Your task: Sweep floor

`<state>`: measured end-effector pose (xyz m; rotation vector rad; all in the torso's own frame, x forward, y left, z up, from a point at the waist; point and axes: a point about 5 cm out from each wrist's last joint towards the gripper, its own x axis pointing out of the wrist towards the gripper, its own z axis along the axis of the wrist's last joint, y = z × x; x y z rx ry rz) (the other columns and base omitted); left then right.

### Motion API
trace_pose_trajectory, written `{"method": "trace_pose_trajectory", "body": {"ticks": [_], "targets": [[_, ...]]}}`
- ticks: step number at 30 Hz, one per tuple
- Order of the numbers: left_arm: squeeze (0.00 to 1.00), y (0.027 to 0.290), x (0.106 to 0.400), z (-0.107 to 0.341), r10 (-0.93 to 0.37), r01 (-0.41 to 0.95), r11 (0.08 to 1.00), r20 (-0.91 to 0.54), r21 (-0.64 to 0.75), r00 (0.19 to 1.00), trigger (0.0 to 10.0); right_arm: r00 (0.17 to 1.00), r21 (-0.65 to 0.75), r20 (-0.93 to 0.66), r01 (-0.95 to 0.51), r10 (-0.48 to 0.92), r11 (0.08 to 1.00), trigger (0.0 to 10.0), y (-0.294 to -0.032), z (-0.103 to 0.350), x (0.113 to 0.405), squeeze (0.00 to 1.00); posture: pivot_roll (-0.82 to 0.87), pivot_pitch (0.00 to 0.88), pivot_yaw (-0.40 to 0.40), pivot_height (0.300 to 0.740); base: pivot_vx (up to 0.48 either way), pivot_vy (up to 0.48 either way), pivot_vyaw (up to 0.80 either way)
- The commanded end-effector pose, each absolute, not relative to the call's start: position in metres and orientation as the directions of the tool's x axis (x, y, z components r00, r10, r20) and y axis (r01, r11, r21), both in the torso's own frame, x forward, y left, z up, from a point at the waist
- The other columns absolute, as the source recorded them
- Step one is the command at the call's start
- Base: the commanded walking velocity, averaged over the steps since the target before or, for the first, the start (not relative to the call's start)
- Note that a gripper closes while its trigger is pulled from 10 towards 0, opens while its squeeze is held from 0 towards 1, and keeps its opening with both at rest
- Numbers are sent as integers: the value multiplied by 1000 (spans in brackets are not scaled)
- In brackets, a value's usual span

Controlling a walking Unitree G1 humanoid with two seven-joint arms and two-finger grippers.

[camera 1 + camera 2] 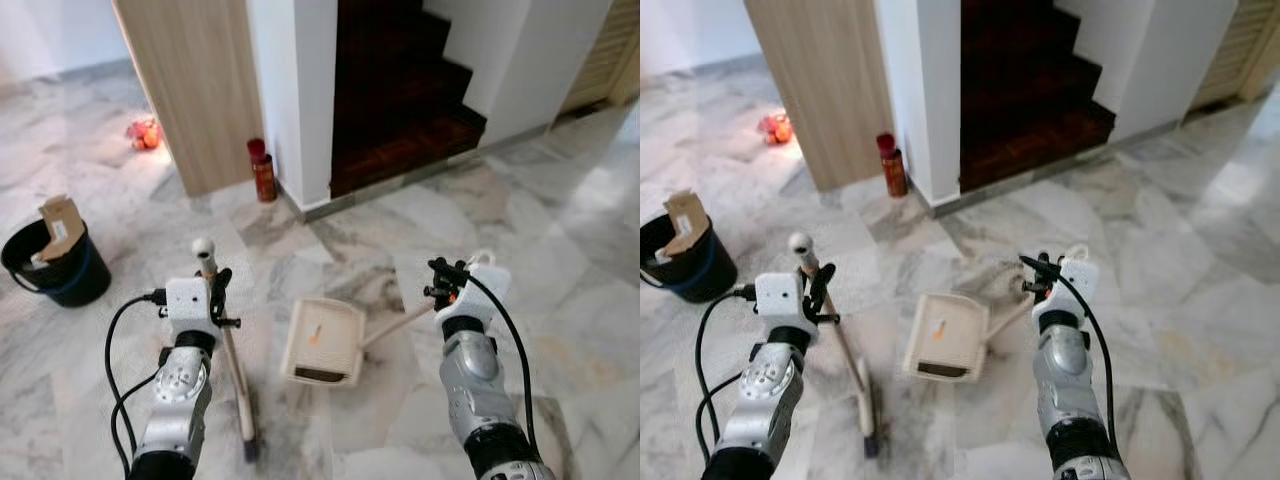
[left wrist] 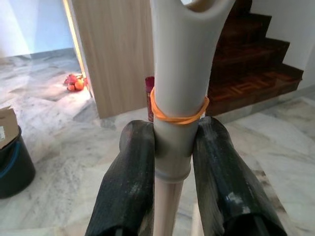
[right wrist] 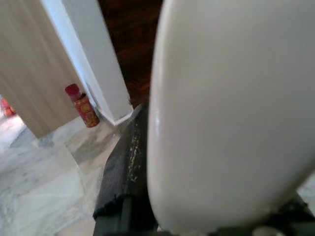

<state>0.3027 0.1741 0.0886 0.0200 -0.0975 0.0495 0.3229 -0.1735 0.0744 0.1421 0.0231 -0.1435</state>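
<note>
Broom (image 1: 232, 370) + dustpan (image 1: 322, 342) both in hand.
L gripper (image 1: 213, 290) pinches broom, head just left of dustpan; R gripper (image 1: 447, 283) clamps its handle, I'd sweep rightward.

A cream broom (image 1: 232, 352) is held nearly upright, bristles on the marble floor (image 1: 560, 230). A cream dustpan (image 1: 322, 343) is set flat beside it.

Interior of a home, at a stair landing. Polished marble floor (image 1: 560, 230); dark wooden stairs (image 1: 400, 90) rise at 12 o'clock beside a white pillar (image 1: 295, 90) and a wood-panelled wall (image 1: 195, 80); a black bucket (image 1: 60, 265) stands at 9 o'clock.
</note>
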Motion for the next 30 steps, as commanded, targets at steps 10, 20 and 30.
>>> {"method": "trace_pose_trajectory", "body": {"ticks": [10, 20, 30], "targets": [[0, 182, 303, 97, 67, -71, 997, 133, 27, 989, 10000, 992, 143, 30, 115, -121, 983, 10000, -165, 90, 331, 0, -7, 61, 12, 740, 0, 332, 0], [0, 182, 303, 97, 66, -71, 997, 131, 29, 989, 10000, 993, 136, 25, 114, -118, 984, 10000, -164, 89, 330, 0, -6, 59, 10, 740, 0, 331, 0], [0, 183, 303, 97, 66, -70, 997, 131, 30, 989, 10000, 993, 137, 24, 109, -113, 985, 10000, -161, 88, 330, 0, -4, 53, 13, 740, 0, 331, 0]]}}
